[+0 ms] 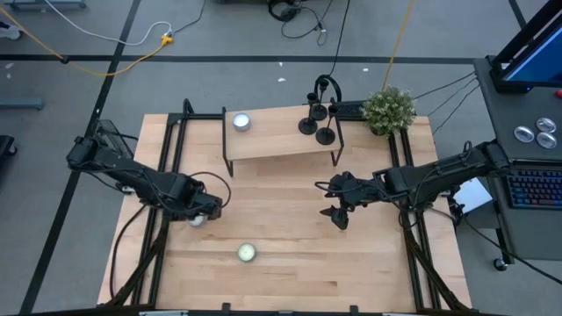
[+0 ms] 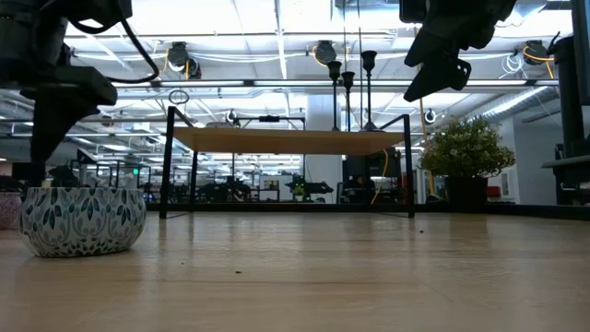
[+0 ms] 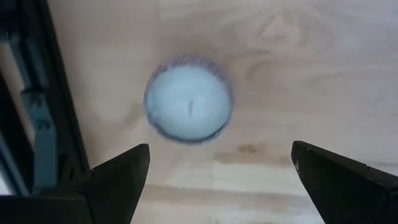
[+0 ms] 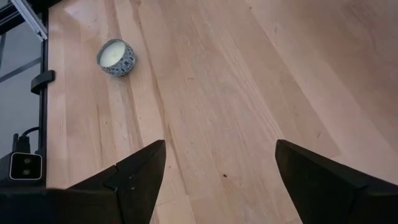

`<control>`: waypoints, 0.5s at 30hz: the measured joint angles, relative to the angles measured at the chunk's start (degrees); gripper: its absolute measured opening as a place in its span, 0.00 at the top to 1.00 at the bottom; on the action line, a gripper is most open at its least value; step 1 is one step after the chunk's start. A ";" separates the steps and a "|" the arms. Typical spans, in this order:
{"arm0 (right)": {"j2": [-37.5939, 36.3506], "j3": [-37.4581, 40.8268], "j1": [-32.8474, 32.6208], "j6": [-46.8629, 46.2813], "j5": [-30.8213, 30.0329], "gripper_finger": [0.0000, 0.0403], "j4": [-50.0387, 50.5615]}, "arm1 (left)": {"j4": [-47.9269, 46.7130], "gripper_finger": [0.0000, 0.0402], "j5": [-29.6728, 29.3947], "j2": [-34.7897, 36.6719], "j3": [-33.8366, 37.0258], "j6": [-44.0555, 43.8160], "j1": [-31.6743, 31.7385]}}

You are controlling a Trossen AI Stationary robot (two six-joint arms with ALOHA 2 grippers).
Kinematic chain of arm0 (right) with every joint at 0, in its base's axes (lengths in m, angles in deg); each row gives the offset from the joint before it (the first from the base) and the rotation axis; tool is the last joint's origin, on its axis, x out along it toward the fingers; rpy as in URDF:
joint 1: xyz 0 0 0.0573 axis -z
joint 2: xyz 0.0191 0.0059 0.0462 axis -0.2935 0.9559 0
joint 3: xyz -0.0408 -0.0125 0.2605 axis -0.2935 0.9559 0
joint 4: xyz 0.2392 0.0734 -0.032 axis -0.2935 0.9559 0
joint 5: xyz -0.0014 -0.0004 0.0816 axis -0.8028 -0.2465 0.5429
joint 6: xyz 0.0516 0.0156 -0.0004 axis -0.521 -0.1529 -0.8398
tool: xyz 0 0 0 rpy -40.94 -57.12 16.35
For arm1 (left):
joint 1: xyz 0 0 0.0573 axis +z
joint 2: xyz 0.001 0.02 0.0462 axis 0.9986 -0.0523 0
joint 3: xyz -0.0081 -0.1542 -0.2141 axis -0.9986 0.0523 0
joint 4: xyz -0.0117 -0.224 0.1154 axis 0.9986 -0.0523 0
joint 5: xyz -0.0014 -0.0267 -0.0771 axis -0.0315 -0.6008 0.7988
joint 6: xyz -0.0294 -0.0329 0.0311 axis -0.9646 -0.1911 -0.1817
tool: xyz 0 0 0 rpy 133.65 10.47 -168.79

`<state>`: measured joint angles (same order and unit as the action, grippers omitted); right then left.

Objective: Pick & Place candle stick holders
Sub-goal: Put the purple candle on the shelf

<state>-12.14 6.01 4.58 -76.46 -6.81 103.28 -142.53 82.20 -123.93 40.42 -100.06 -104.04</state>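
Black candle stick holders [image 1: 317, 118], three in all, are being seen standing upright together on the raised wooden shelf [image 1: 277, 139] at the far side of the table [image 1: 290, 263], near the potted plant [image 1: 389, 108]. None is being gripped. Left gripper [image 1: 200, 216] is being held directly above a tealight candle [image 3: 188, 106] in a patterned cup at the table's left side, fingers [image 3: 118, 177] spread wide apart, nothing between them. Right gripper [image 1: 338, 217] is being held above bare wood right of centre, fingers also apart and empty. A second candle [image 1: 247, 253] is lying near the front edge; a third [image 1: 241, 121] is on the shelf's left end.
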 joint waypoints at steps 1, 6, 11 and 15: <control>0.02 0.00 0.00 0.00 0.00 0.27 0.00 | -0.15 0.01 0.94 0.00 0.00 -0.18 0.00; 0.01 -0.02 0.00 0.79 1.49 0.27 0.34 | -0.61 0.02 2.18 0.00 0.00 -3.90 -0.38; 0.01 -0.02 0.00 1.11 1.51 0.27 0.52 | -0.32 0.02 -4.06 -0.18 0.00 -8.10 -1.82; 0.02 -0.02 0.00 1.31 1.51 0.27 0.53 | 0.18 0.02 -13.25 -1.64 0.00 -10.43 -2.96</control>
<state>-12.12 5.99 4.58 -75.15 -5.30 103.81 -142.35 68.95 -125.57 40.42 -110.49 -107.00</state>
